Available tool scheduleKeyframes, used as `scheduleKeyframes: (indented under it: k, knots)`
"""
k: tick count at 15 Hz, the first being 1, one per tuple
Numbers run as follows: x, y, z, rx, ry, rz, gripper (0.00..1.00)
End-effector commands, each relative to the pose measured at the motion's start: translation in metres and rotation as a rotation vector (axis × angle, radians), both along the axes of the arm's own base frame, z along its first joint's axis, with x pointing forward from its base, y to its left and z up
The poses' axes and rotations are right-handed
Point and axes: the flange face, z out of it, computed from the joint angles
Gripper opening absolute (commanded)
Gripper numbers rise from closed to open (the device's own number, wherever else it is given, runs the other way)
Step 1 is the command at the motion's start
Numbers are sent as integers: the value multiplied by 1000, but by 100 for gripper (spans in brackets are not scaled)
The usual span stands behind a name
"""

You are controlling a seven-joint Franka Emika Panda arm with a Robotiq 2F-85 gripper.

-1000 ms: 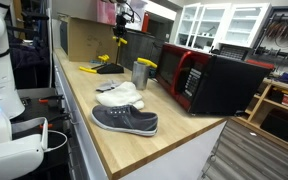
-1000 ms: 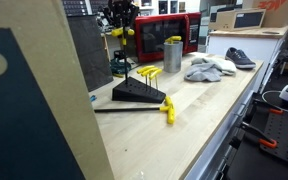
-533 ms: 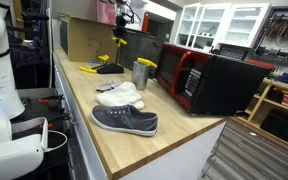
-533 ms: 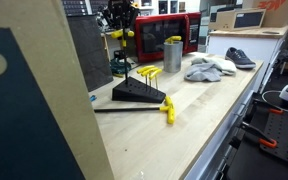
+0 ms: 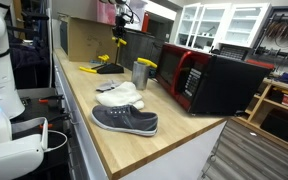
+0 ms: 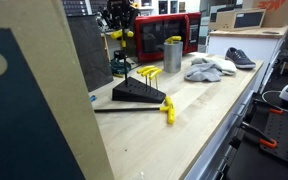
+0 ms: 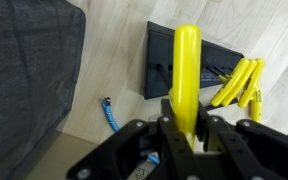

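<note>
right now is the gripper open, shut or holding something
Gripper: jaws shut on a yellow-handled tool, held up off the table.

An exterior view stands high at the shoe (image 5: pixel 125 120) end of the counter (image 5: pixel 114 150), facing along it toward the black rack (image 5: pixel 109 68). An exterior view sits low beside that rack (image 6: pixel 137 93), facing back toward the shoe (image 6: pixel 239 57). These 2 share rack and shoe. The wrist view looks straight down, close, past the hand (image 7: pixel 184 135) and its yellow tool (image 7: pixel 187 70) onto the rack (image 7: pixel 160 45).
</note>
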Motion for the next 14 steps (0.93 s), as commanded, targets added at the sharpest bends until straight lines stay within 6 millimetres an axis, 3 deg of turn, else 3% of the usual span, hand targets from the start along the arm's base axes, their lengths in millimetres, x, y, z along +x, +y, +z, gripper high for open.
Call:
scheduleKeyframes:
  k: [1,6,14]
  knots:
    - [-2,1,7,-17,-31,-9,6]
    - [-3,2,4,-47,-38,7,6]
    - [-4,19,-3,-92,-76,52,6]
